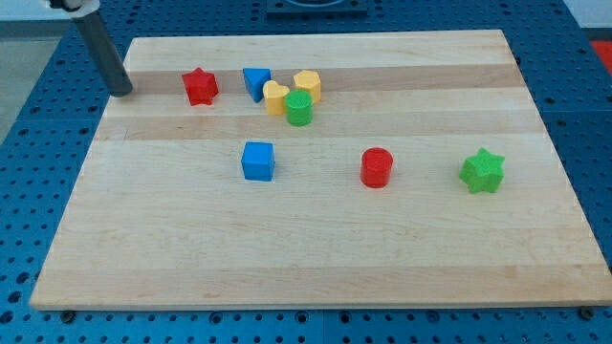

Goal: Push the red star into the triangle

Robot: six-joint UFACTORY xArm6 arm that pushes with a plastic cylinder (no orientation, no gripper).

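Star-shaped and bright red, the red star [201, 86] is lying flat on the pale wooden worktop [316, 258], near the view's top left. Its points are short and blunt, and its top face is looking a little lighter than its sides.

My tip [122, 93] is resting at the worktop's left edge, to the view's left of the red star and roughly level with it. The two are sitting apart, with a strip of bare wood showing between them. There are no fingers here: the arm is ending in a plain dark rod, so nothing is opening or closing, and the rod is holding nothing.

To the view's right of the red star, the blue triangle [255, 82] is standing near it but not touching it, with a narrow gap between them. Just beyond the triangle, a yellow heart-like block [275, 97], a yellow hexagon [307, 85] and a green cylinder [299, 109] are crowding together in a tight cluster, and the yellow heart-like block is sitting just beside the triangle.

Lower down, a blue cube [258, 161] is sitting near the worktop's middle. A red cylinder [377, 167] is standing well to its right, and a green star [482, 171] is lying farther right again.
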